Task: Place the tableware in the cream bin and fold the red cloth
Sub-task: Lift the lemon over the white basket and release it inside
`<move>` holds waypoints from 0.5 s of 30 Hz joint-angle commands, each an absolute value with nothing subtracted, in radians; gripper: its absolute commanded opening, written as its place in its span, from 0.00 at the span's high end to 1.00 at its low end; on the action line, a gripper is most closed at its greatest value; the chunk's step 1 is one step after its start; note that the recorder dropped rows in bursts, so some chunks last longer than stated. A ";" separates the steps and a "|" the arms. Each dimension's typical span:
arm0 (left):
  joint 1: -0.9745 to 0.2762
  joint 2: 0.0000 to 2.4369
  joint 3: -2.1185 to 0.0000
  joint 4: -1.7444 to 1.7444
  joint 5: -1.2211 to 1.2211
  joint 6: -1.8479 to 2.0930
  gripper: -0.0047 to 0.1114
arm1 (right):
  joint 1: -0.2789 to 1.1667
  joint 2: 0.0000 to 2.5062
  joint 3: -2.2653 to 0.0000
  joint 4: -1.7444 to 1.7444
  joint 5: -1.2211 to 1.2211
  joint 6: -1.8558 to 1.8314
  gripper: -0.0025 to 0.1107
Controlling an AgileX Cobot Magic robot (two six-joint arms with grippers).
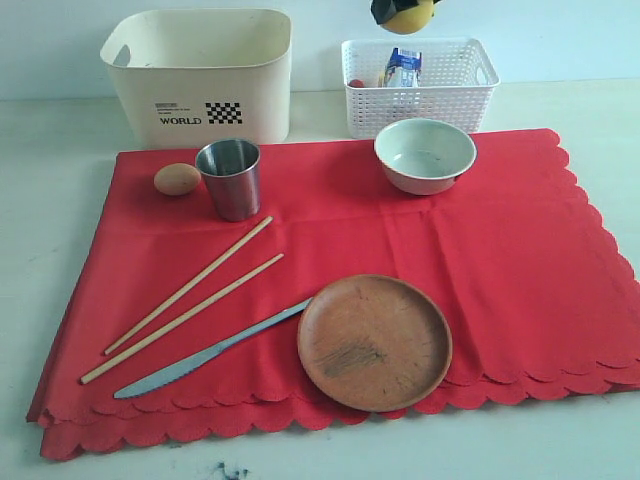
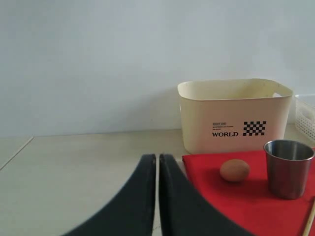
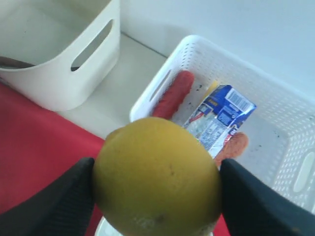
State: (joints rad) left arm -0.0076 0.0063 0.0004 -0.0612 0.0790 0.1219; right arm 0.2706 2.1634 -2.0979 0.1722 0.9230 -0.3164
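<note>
A: The right gripper (image 3: 157,192)?
B: Wide around a lemon (image 3: 157,167), high over the white basket (image 1: 440,105) at 1 o'clock. The left gripper (image 2: 157,160) is pressed closed, empty.
A: The tableware?
B: On the red cloth (image 1: 450,250): cup (image 1: 230,180) at 10 o'clock, bowl (image 1: 425,155) at 1, plate (image 1: 375,342) at 6, chopsticks (image 1: 188,285) and knife (image 1: 213,348) at 8. The cream bin (image 1: 200,90) at 11.

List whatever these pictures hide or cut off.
- Exterior view: top edge cuts off the right gripper and its lemon.
- Exterior view: lattice wall screens what lies in the basket.
- Exterior view: front wall hides the floor of the cream bin.
- Left wrist view: frame edge cuts a chopstick; plate and knife fall outside.
</note>
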 commanded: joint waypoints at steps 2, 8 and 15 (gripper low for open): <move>-0.012 0.000 0.000 -0.067 0.080 0.119 0.92 | 0.249 2.161 -2.101 0.160 0.831 -0.286 0.98; -0.012 0.000 0.000 -0.067 0.080 0.119 0.92 | 0.242 2.200 -2.101 0.101 0.739 -0.200 0.98; -0.012 0.000 0.000 -0.067 0.080 0.119 0.92 | 0.242 2.252 -2.101 0.018 0.640 -0.118 0.98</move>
